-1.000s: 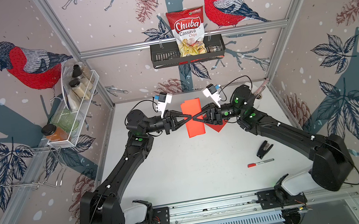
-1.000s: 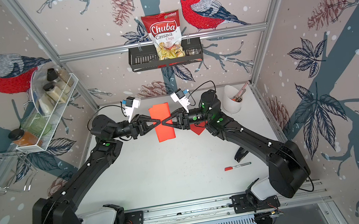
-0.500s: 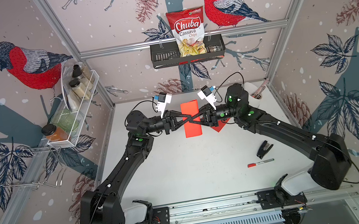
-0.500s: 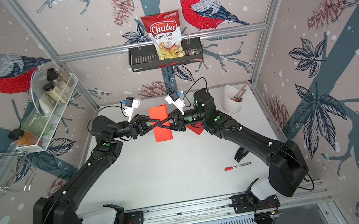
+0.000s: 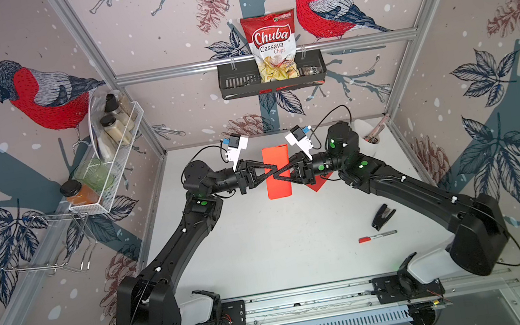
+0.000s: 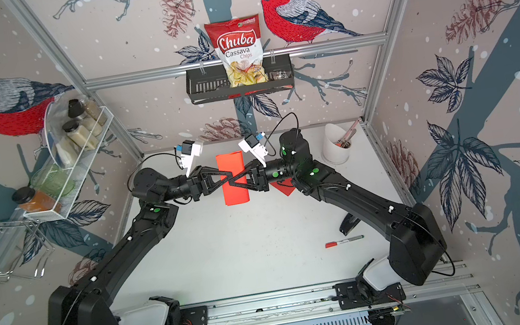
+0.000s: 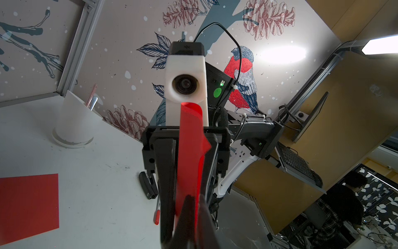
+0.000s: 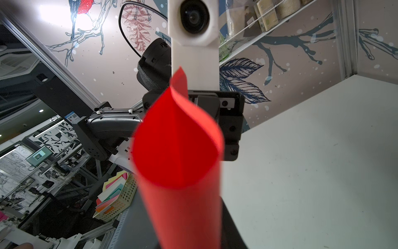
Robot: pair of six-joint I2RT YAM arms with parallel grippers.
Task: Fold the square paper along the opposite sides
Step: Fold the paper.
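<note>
Above the far middle of the bench [image 5: 263, 239], the red paper [image 5: 279, 190] hangs in the air between both arms, curled over on itself in a soft loop. The left pincer [image 5: 279, 170] is clamped tight on it from one side. The right pincer [image 5: 273, 176] meets it from the other, a finger on each face of the sheet, though whether it grips I cannot tell.
</note>
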